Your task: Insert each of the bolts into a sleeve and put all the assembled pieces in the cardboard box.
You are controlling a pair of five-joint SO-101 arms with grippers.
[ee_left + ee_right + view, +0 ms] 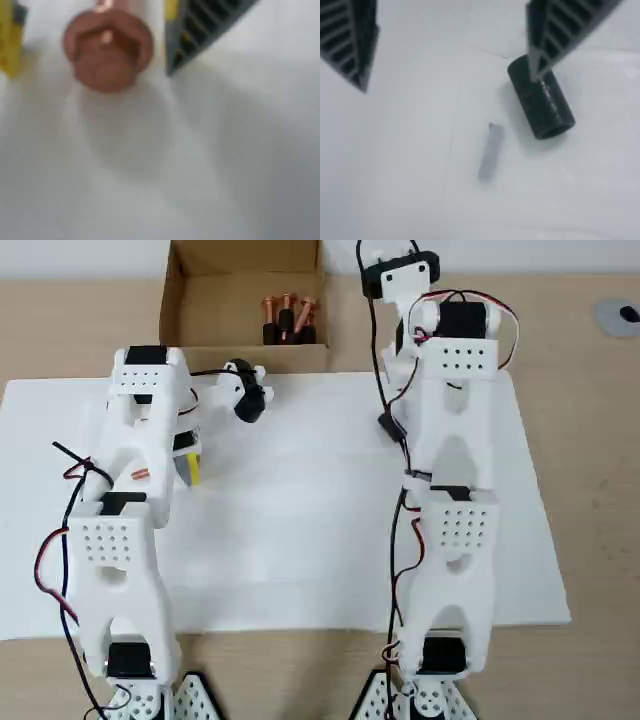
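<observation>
Bolt [107,47]: blurred between the left fingers [200,25]; its shaft is cut off by the top edge.
Sleeve [541,97]: one end is covered by a right finger [555,30].
Cardboard box [172,300]: cut off at its far side.
Assembled pieces [288,320]: too small to be counted.

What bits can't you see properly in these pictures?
- Left wrist view: the bolt is blurred and its shaft is cut off by the top edge. Whether it is gripped is unclear.
- High view: the assembled pieces in the cardboard box are too small and bunched to count.
- Right wrist view: a finger of the right gripper covers one end of the sleeve. The small grey bit is too blurred to identify.
</observation>
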